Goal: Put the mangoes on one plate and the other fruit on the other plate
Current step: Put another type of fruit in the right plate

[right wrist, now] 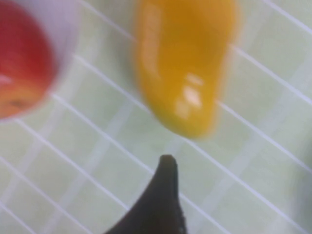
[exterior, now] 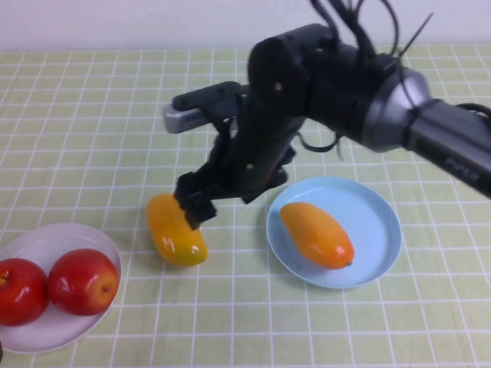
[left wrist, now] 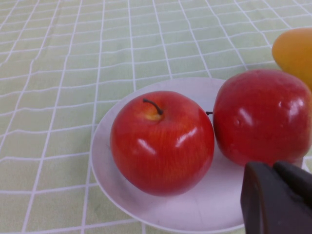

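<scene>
1. While the right arm reaches across the green checked tablecloth (exterior: 77,115), the right gripper (exterior: 196,205) hangs at the upper end of the yellow mango (exterior: 176,230), its jaws spread wide and holding nothing.
2. That yellow mango lies on the cloth between the two plates, left of the light blue plate (exterior: 376,230) and just right of the white plate (exterior: 31,337).
3. Inside the blue plate rests the orange mango (exterior: 317,234), lying at a slant.
4. Both red apples (exterior: 83,280) sit side by side on the white plate at the near left, touching or nearly touching each other.
5. From the left wrist view, the left gripper (left wrist: 278,197) sits low beside the white plate, its dark fingers drawn together and holding nothing; the apples fill the plate just ahead of it.
6. From the right wrist view, one dark fingertip (right wrist: 163,190) of the right gripper points toward the yellow mango, apart from it.
</scene>
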You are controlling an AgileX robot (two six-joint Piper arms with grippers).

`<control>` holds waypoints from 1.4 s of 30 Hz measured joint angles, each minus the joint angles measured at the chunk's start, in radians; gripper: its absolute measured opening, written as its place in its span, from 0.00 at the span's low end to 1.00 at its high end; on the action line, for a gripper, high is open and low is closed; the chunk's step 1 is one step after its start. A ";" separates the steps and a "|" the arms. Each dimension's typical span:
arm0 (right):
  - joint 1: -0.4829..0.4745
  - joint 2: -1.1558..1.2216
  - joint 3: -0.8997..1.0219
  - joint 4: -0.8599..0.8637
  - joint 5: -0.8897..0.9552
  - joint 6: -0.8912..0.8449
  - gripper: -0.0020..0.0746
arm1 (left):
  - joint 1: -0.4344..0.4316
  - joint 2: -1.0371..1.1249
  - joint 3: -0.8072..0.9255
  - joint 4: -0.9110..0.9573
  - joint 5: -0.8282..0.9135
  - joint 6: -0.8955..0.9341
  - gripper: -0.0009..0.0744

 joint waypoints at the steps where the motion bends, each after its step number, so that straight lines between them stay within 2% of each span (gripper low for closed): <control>1: 0.020 0.027 -0.041 0.008 -0.002 0.000 0.88 | 0.000 0.000 0.000 0.000 0.000 0.000 0.01; 4: 0.057 0.119 -0.175 0.018 -0.002 0.000 0.88 | 0.000 0.000 0.000 0.000 0.000 0.000 0.01; 10: 0.063 0.298 -0.398 0.006 0.051 0.000 0.87 | 0.000 0.000 0.000 0.000 0.000 0.000 0.01; 15: 0.064 0.388 -0.503 -0.021 0.083 0.000 0.87 | 0.000 0.000 0.000 0.000 0.000 0.000 0.01; 26: 0.065 0.485 -0.529 -0.042 0.057 -0.002 0.86 | 0.000 0.000 0.000 0.000 0.000 0.000 0.01; 31: 0.065 0.485 -0.529 -0.040 0.052 -0.002 0.74 | 0.000 0.000 0.000 0.000 0.000 0.000 0.01; 42: 0.061 0.407 -0.547 -0.046 0.092 -0.002 0.74 | 0.000 0.000 0.000 0.000 0.000 0.000 0.01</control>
